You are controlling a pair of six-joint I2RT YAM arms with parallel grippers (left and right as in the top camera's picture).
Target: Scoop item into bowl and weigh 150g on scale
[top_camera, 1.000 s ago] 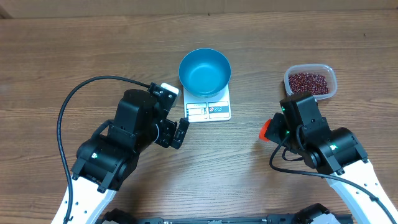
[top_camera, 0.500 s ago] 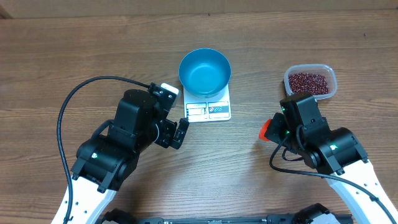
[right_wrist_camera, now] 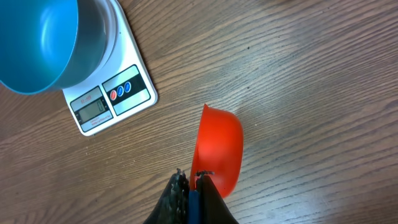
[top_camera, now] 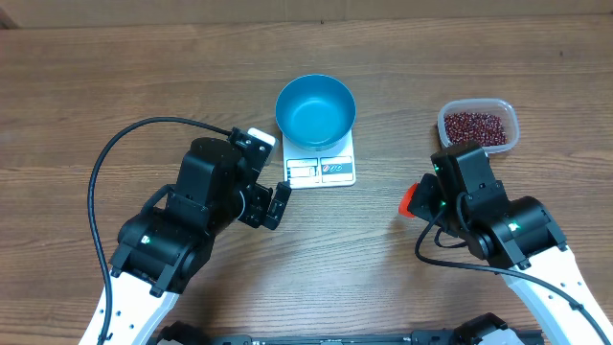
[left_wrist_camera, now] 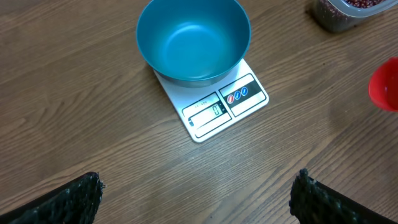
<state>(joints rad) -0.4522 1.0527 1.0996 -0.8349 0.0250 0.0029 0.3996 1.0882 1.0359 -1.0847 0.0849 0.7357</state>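
Observation:
The blue bowl (top_camera: pixel 316 110) (left_wrist_camera: pixel 193 40) stands empty on the white scale (top_camera: pixel 321 171) (left_wrist_camera: pixel 224 106), whose display edge faces the arms. The item, dark red beans (top_camera: pixel 473 126), fills a clear plastic container (top_camera: pixel 513 129) at the right. My left gripper (top_camera: pixel 276 205) (left_wrist_camera: pixel 196 199) hovers open over bare wood just in front of the scale, nothing between its fingers. My right gripper (top_camera: pixel 423 199) (right_wrist_camera: pixel 191 177) is shut on the blue handle of a red scoop (top_camera: pixel 407 201) (right_wrist_camera: pixel 219 152), held on edge over the table, right of the scale (right_wrist_camera: pixel 112 93) and in front of the container.
A black cable (top_camera: pixel 124 144) loops over the table left of the left arm. The clear container's corner (left_wrist_camera: pixel 336 15) and the red scoop (left_wrist_camera: pixel 384 84) show at the right of the left wrist view. Wooden table (top_camera: pixel 144 77) all around.

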